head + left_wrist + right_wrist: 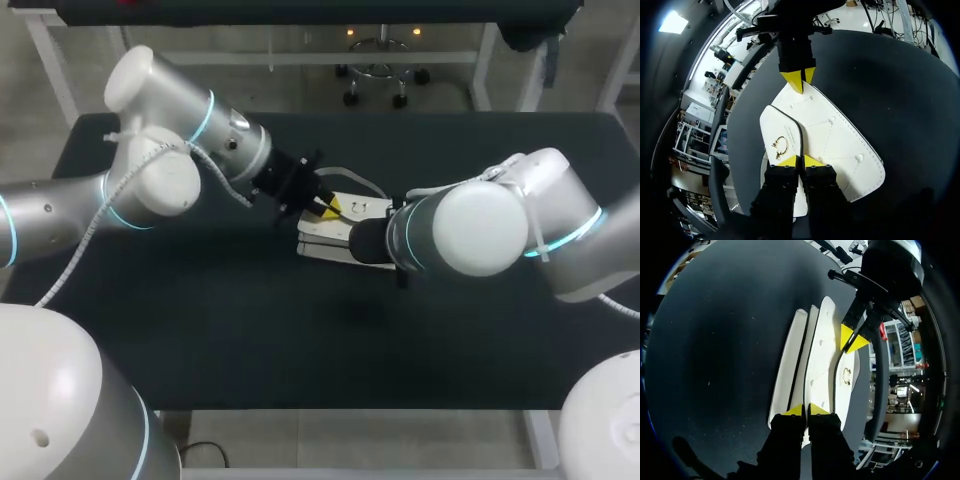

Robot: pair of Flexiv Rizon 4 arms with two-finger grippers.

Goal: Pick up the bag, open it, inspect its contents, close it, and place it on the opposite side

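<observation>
— How does the left arm stand?

— The left arm (150, 180) comes in from the left edge of the head view. Its elbow is folded in the upper left, and its forearm slants down toward the middle of the table (200, 330). A white cable (90, 240) runs along it.

— And its claw?

— The left gripper (325, 207) sits at the upper left corner of the bag (325, 243). Its fingers are almost together, nipping the dark edge of the flap (780, 125) between the yellow tips. A gold ring clasp (780, 146) lies on the flap just ahead of them.

— The right side?

— The right arm (470, 228) enters from the right edge. Its big pale joint sits right of centre and hides its own claw in the head view. Seen from its wrist, the right gripper (806, 410) also has its tips nearly touching, pinched on the bag's rim at the end opposite the left gripper.

— Where is the bag?

— It is white and lies flat on the dark table, just above the middle of the head view. The two claws face each other across it.
</observation>
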